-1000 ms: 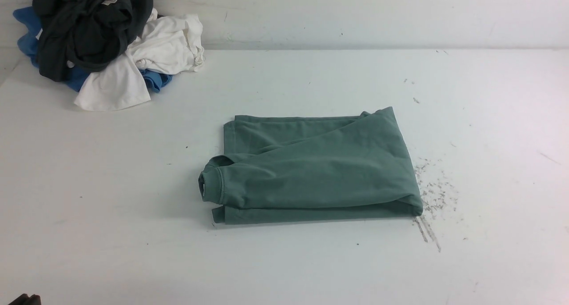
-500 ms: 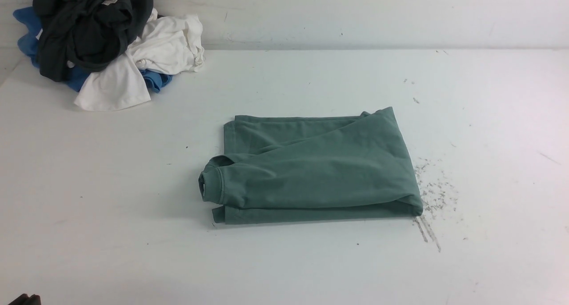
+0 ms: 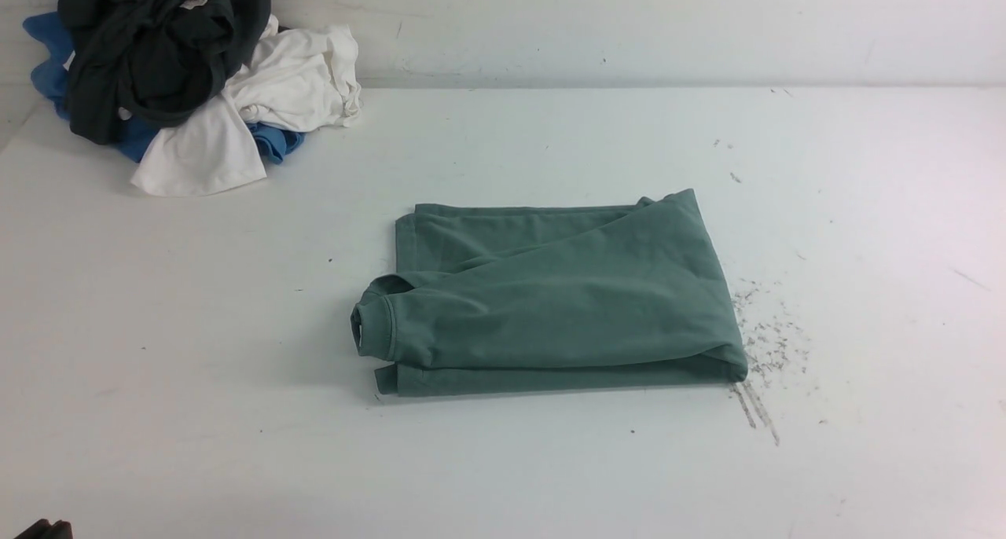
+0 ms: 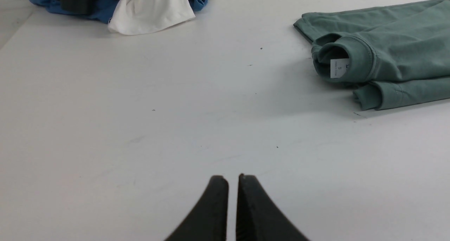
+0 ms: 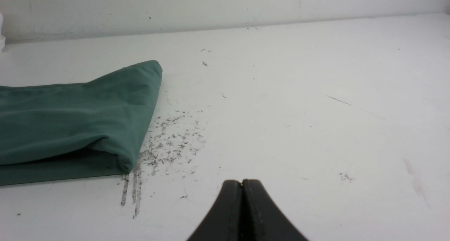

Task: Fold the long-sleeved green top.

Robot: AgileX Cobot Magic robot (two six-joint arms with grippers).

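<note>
A scuffed white table (image 3: 550,476) meets a plain white wall (image 3: 629,20).

Green long-sleeved top (image 3: 550,295), muted sage, lying folded into a compact rectangle near the middle of the white bench (image 3: 196,366). Top layer draped slantwise across the layers below, rising to a point at the far right corner. Ribbed collar (image 4: 355,58) bunched at the left end, white neck label (image 4: 339,68) showing inside it. Folded edge rounded and puffy on the right end, lower layers peeking out along the near side.
</note>
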